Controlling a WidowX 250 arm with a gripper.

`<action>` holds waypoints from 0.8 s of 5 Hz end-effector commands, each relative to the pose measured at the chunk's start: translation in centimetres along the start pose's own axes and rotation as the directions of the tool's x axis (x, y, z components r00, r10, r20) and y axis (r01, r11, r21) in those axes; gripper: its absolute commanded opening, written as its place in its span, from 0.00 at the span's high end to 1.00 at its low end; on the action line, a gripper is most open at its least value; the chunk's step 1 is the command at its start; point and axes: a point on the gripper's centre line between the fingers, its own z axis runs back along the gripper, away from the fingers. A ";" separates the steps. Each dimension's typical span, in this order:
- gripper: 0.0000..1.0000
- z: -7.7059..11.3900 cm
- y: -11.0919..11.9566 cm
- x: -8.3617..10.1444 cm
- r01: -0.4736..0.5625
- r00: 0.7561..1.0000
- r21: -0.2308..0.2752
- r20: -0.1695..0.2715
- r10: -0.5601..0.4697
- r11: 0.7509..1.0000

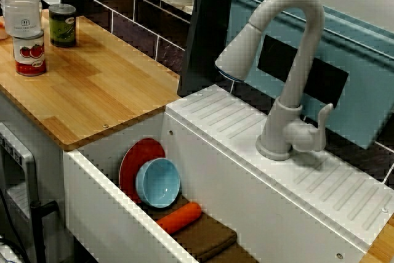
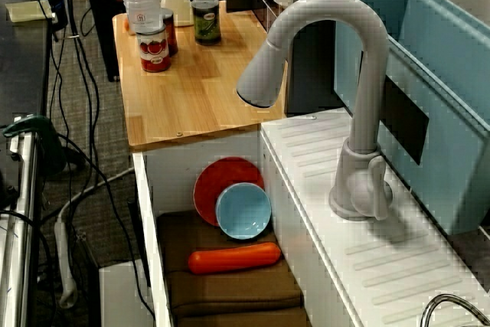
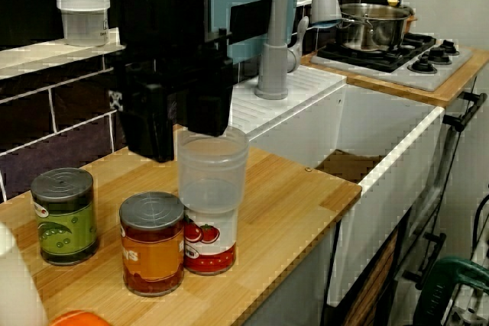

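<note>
So we've got the arm hanging straight down at the far end of the wooden counter [image 3: 283, 204], wrist vertical, with the black gripper [image 3: 177, 146] pointing down right over a clear plastic cup [image 3: 212, 177]. The cup sits upright on top of a tomato can [image 3: 208, 248]. An orange-label can [image 3: 153, 246] is just beside that one and a green-label can [image 3: 65, 215] is a bit further off. In the counter-level view one finger [image 3: 206, 108] overlaps the cup's rim and the other hangs lower beside it. Honestly, we can't tell if they're pinching the rim or just standing apart. Well away by the grey faucet [image 2: 360, 112], down in the sink [image 2: 172, 170], a blue bowl [image 2: 243, 210] leans on a red plate [image 2: 218, 181] next to a carrot [image 2: 233, 258].
</note>
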 end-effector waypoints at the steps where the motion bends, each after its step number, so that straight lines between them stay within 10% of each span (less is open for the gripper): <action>1: 0.00 1.7 0.3 0.0 -0.028 0.999 0.057 0.048 0.026 0.998; 4: 0.00 -0.1 0.1 0.4 -0.057 0.998 0.064 0.017 0.056 0.996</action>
